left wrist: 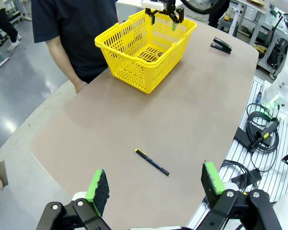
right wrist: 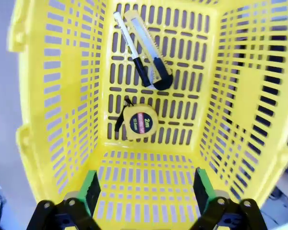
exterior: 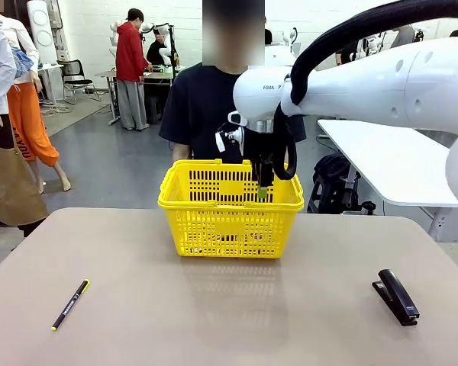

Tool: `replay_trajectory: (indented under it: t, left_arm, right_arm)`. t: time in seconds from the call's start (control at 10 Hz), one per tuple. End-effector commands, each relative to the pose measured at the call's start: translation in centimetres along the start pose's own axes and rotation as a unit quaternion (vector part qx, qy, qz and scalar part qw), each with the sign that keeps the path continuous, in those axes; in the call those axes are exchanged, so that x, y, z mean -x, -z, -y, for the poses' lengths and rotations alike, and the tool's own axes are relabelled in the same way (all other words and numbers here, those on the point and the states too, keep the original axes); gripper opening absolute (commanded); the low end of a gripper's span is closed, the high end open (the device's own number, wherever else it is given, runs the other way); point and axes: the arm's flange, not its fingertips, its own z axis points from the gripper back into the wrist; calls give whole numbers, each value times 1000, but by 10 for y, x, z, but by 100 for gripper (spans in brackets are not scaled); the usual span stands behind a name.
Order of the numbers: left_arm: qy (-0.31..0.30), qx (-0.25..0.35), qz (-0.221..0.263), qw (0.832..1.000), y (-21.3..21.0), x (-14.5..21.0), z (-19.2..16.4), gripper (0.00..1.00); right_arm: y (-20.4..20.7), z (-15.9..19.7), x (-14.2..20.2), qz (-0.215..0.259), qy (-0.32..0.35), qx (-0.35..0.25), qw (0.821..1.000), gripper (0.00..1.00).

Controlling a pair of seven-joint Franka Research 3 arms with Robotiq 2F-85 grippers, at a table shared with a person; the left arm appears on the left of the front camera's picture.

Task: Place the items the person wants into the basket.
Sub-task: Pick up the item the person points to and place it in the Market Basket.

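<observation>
- Right claw (right wrist: 145,191): pads apart, empty, hanging over the basket (exterior: 230,204) at the worktop's (exterior: 229,313) far side;
- Basket floor: utility knife (right wrist: 151,52), marker (right wrist: 133,48), tape measure (right wrist: 140,122);
- Left claw (left wrist: 156,184): apart, empty;
- Step: all three delivered, I judge; next, lift my right claw clear.

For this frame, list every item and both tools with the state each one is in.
Basket: upright on table, handles down.
Knife: flat on basket floor.
Marker: capped, lying against the knife.
Tape measure: flat in basket.
Pen: on table.
Stapler: closed, on table.
Left tool: open, empty.
Right tool: open, empty, above basket.
</observation>
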Motion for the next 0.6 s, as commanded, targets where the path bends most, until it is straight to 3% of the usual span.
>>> replay_trajectory:
  t: [0.0, 0.2, 0.5]
  left_arm:
    - [9, 0, 8, 1000, 0, 1, -2, 100]
    - [9, 0, 8, 1000, 0, 1, -2, 100]
    - [9, 0, 8, 1000, 0, 1, -2, 100]
  right_arm:
    - [-40, -78, 46, 31, 44, 71, 996, 100]
    - [-78, -149, 86, 29, 123, 134, 983, 100]
    - [-94, -240, 139, 52, 220, 192, 955, 100]
